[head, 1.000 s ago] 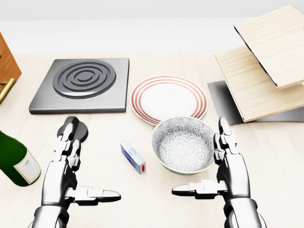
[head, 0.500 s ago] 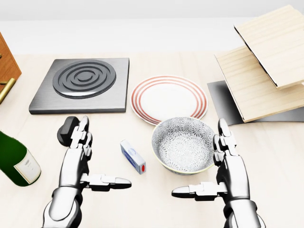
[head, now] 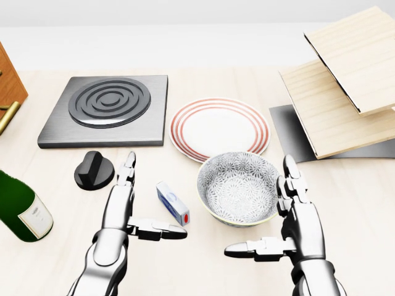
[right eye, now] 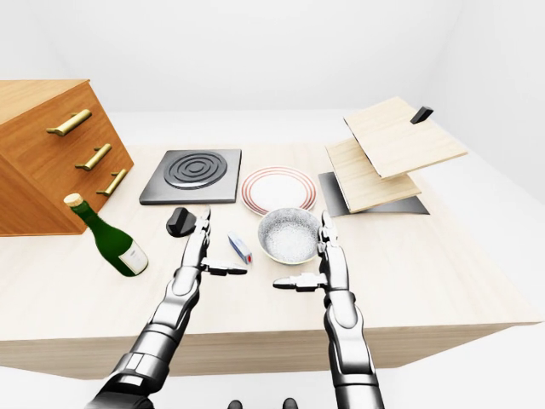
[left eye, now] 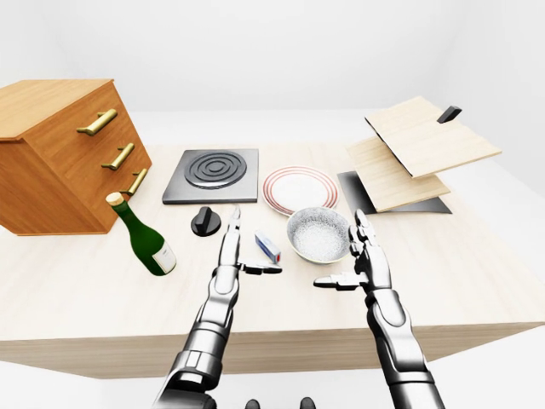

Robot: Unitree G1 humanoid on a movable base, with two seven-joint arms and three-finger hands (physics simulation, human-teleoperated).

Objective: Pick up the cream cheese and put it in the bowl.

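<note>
Looking down through my head view, I see the patterned bowl [head: 239,187] standing on the pale wooden bench [head: 185,265] with nothing in it, and above it the red-rimmed plate [head: 220,128], also bare, its near edge tucked just behind the bowl's rim. The cream cheese [head: 173,203], a small white and blue pack with a red end, lies flat on the bench just left of the bowl, apart from it and not yet picked up. My left hand [head: 133,213] stands just left of the pack with its fingers spread, two pointing up the view and the thumb reaching rightward below the pack's red end; I cannot tell whether the thumb touches it. My right hand [head: 290,216] is spread the same way at the bowl's right side, fingers upright, thumb pointing left below the bowl, gripping nothing. A black knob [head: 94,170] sits above and left of my left hand, below the grey burner plate [head: 106,110]. The head view cuts off the green wine bottle [left eye: 143,237] at its left edge and shows only a corner of the wooden drawer cabinet [left eye: 60,149]; the eye views show the bottle whole, lying tilted, the cabinet with its three brass handles, and the stacked light boards [left eye: 417,149] resting over a dark tray at the right.
</note>
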